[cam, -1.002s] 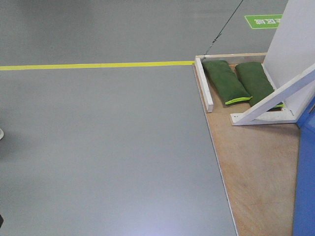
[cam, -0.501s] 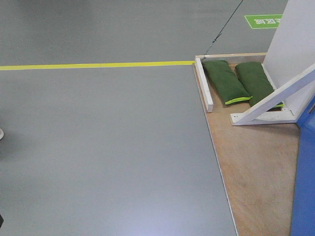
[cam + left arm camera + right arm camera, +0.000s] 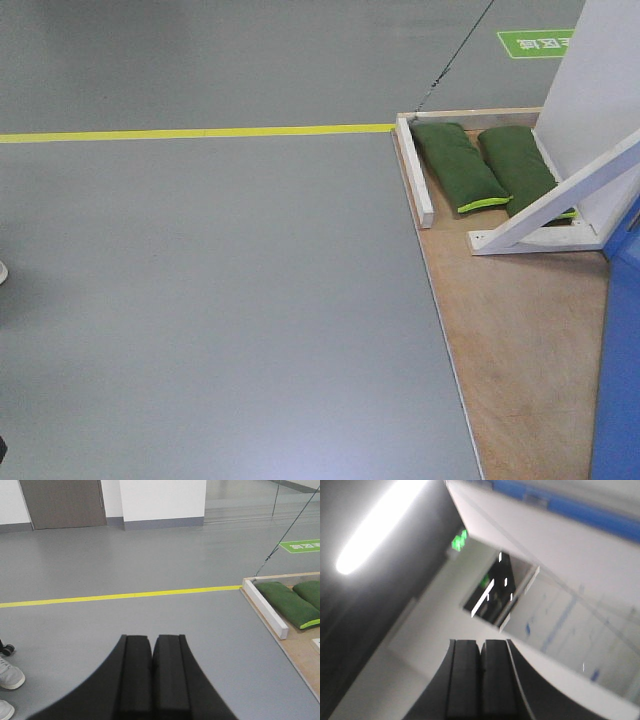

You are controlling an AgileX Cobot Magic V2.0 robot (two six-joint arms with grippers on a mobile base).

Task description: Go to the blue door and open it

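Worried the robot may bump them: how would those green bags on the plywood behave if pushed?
The green bags look stuffed and slumped flat, so probably floppy and heavy for their size. Lying flat on the plywood platform, they likely drag rather than roll.

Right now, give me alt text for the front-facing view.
A strip of the blue door shows at the right edge, beside a plywood platform holding two green sandbags and a white brace; grey floor with a yellow line fills the rest.
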